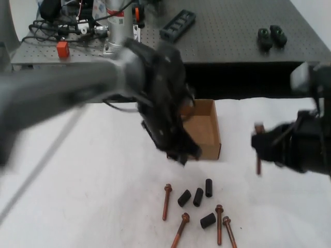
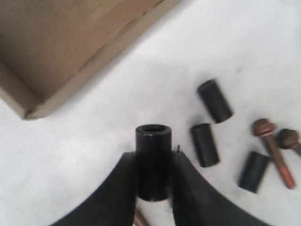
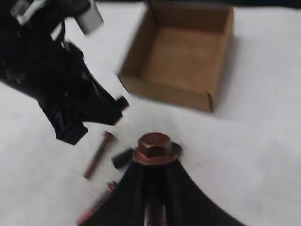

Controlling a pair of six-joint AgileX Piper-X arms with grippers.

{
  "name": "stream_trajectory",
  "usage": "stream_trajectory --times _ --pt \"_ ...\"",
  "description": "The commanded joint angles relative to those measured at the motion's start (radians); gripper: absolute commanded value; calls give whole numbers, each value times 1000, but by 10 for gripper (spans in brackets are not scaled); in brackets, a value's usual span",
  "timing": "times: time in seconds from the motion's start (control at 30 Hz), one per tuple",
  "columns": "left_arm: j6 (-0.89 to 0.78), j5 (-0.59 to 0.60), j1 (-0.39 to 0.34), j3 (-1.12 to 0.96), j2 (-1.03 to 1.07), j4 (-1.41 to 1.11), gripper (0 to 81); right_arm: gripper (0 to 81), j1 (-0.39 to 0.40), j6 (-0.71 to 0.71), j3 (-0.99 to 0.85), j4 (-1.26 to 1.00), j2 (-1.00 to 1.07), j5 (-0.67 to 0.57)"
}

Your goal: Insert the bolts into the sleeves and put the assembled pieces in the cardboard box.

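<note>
My left gripper [image 2: 153,157] is shut on an upright black sleeve [image 2: 153,141], held above the white cloth just in front of the cardboard box [image 2: 70,52]. In the high view that gripper [image 1: 182,154] hangs at the box's [image 1: 209,129] near left corner. My right gripper [image 3: 154,165] is shut on a copper bolt [image 3: 153,147], head up, and sits at the right [image 1: 261,144], clear of the box [image 3: 183,61]. Several loose sleeves [image 1: 198,197] and bolts [image 1: 166,201] lie on the cloth nearer the front. The held sleeve [image 3: 122,102] shows at the left arm's tip.
The box is open-topped and looks empty. Behind the cloth is a dark perforated bench with a black tray [image 1: 177,24], an orange block [image 1: 62,48], two black parts [image 1: 271,36] and cables. Bare cloth lies left and right of the loose parts.
</note>
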Motion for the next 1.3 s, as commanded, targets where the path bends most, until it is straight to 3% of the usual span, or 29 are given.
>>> stream_trajectory --times 0.0,0.13,0.2,0.3,0.5,0.8,1.27 --pt "-18 62 6 118 -59 -131 7 27 -3 277 124 -433 -52 -195" --pt "-56 262 -2 476 -291 -531 7 27 -3 497 219 -826 -40 -283" --pt "-74 383 -15 616 -381 -726 7 27 9 559 226 -924 -7 -323" --pt "-153 463 -36 749 -468 -940 7 27 48 614 219 -1001 46 -375" --pt "-254 464 -41 819 -533 -1034 7 27 122 624 219 -1017 88 -393" --pt "-262 487 -41 819 -533 -1034 7 27 182 570 219 -927 88 -393" --pt "-253 491 -41 819 -533 -1034 7 27 195 489 222 -848 88 -406"
